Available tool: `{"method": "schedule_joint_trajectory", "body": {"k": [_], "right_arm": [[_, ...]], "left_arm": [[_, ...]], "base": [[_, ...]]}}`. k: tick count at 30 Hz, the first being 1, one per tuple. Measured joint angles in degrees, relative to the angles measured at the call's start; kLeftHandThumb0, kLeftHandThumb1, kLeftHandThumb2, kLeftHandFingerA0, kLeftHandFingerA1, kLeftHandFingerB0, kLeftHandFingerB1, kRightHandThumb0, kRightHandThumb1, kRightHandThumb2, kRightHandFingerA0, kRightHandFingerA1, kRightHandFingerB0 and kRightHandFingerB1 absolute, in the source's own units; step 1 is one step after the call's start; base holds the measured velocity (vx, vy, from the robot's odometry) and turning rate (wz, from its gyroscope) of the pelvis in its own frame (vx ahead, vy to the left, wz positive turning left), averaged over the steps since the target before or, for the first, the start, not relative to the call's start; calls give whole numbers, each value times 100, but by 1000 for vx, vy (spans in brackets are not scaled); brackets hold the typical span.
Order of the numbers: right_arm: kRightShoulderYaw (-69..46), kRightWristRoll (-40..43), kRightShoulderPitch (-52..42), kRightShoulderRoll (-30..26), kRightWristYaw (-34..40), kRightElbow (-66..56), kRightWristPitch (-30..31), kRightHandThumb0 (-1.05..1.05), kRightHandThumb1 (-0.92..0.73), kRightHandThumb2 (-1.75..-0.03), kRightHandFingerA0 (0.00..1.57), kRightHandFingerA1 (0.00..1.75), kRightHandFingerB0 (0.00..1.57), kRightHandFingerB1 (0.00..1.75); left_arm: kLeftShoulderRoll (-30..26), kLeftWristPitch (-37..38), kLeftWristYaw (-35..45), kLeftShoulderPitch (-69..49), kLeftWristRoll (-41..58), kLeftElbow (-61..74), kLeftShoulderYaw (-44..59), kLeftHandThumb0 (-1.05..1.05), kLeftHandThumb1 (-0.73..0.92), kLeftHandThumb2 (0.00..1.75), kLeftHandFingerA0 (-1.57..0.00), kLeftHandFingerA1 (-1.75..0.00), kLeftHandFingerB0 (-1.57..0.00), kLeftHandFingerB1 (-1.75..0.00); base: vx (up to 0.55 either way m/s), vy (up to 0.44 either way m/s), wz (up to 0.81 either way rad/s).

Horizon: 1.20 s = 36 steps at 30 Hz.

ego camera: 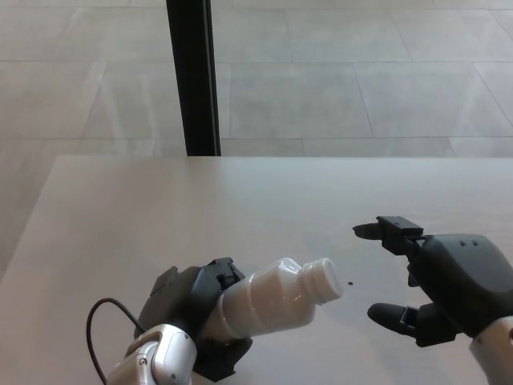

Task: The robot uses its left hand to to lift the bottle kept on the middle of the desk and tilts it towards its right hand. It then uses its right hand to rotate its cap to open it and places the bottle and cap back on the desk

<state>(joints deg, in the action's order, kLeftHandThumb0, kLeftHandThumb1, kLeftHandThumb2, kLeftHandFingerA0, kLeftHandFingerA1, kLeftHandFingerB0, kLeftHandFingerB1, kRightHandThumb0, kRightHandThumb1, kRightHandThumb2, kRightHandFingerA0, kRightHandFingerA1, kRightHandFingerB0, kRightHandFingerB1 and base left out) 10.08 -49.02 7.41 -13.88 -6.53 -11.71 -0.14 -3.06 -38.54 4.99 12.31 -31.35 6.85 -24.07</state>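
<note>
Low in the left of the frame, my left robot hand (196, 309) is clamped around the body of the white bottle (276, 297), holding it clear of the desk (240, 200) and tipped so its neck points toward the right of the frame. Its white cap (327, 279) sits on the neck, unopened as far as I can see. At lower right, my right robot hand (437, 281) hangs spread, thumb below and fingers (385, 231) above, near the cap but not touching it. To do this step well, I judge I should line the gap up with the cap's axis, slide over it squarely, pinch only the cap, and keep my left grip firm so the bottle does not turn with it.
</note>
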Motion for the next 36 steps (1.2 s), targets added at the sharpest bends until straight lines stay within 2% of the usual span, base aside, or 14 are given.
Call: {"method": "schedule_joint_trajectory", "body": {"k": [5, 7, 9, 16, 17, 18, 19, 21, 22, 26, 28, 33, 35, 36], "right_arm": [[89, 15, -54, 41, 12, -212, 13, -67, -47, -85, 82, 106, 32, 52], [107, 18, -65, 55, 17, -286, 16, -62, -58, -58, 78, 116, 38, 41], [120, 28, -95, 75, 18, -364, 20, -63, -59, -59, 80, 113, 39, 40], [128, 74, -99, 127, 20, -431, 71, -63, -58, -58, 82, 111, 39, 41], [132, 83, -98, 139, 20, -439, 80, -63, -45, -85, 87, 103, 33, 51], [139, 92, -98, 152, 22, -445, 85, -62, -59, -58, 83, 108, 38, 40], [153, 96, -98, 167, 26, -449, 89, -62, -59, -58, 84, 107, 38, 41], [191, 102, -98, 218, 26, -466, 106, -62, -59, -58, 84, 107, 37, 41], [207, 104, -98, 234, 26, -469, 113, -62, -59, -58, 84, 106, 38, 40], [261, 100, -98, 276, 26, -477, 166, -59, -58, -58, 87, 104, 38, 40], [299, 101, -98, 301, 27, -477, 192, -52, -58, -58, 90, 104, 40, 40], [361, 108, -98, 362, 53, -474, 213, -47, -61, -59, 93, 109, 42, 42], [389, 117, -98, 378, 78, -461, 213, -43, -65, -60, 96, 112, 43, 42], [400, 120, -98, 380, 84, -455, 213, -43, -67, -61, 96, 117, 44, 42]], "left_arm": [[19, -5, 0, 0, -6, 0, -22, -10, 60, 107, -81, -175, -63, -142], [20, -6, 1, 2, -6, -3, -27, -9, 60, 104, -81, -175, -65, -131], [26, -8, 1, 2, -6, -3, -31, -11, 64, 92, -78, -175, -62, -112], [55, -7, -7, -8, -4, -2, -17, -12, 64, 95, -76, -174, -61, -121], [57, -7, -10, -8, -5, -2, -19, -14, 66, 89, -79, -175, -59, -96], [65, -8, -15, -9, -6, -2, -22, -15, 67, 85, -78, -175, -58, -86], [76, -10, -21, -10, -8, -2, -23, -15, 63, 86, -75, -173, -54, -76], [93, -14, -37, -12, -14, -6, -35, -14, 66, 85, -77, -175, -58, -91], [94, -14, -44, -11, -15, -12, -40, -13, 65, 92, -79, -175, -59, -121], [83, -14, -56, -3, -16, -25, -52, -13, 68, 92, -78, -175, -62, -100], [71, -14, -55, 11, -21, -35, -74, -10, 63, 100, -80, -175, -61, -131], [82, -20, -57, 66, -26, -91, -103, -11, 59, 108, -85, -175, -64, -148], [84, -26, -57, 86, -25, -110, -108, -11, 59, 107, -84, -175, -66, -129], [85, -31, -57, 89, -25, -110, -111, -15, 63, 93, -80, -169, -56, -88]], "base": [[0, 0, 0], [0, 0, 0], [0, 0, 0], [0, 0, 0], [0, 0, 0], [0, 0, 0], [0, 0, 0], [0, 0, 0], [0, 0, 0], [0, 0, 0], [0, 0, 0], [0, 0, 0], [0, 0, 0], [0, 0, 0]]}}
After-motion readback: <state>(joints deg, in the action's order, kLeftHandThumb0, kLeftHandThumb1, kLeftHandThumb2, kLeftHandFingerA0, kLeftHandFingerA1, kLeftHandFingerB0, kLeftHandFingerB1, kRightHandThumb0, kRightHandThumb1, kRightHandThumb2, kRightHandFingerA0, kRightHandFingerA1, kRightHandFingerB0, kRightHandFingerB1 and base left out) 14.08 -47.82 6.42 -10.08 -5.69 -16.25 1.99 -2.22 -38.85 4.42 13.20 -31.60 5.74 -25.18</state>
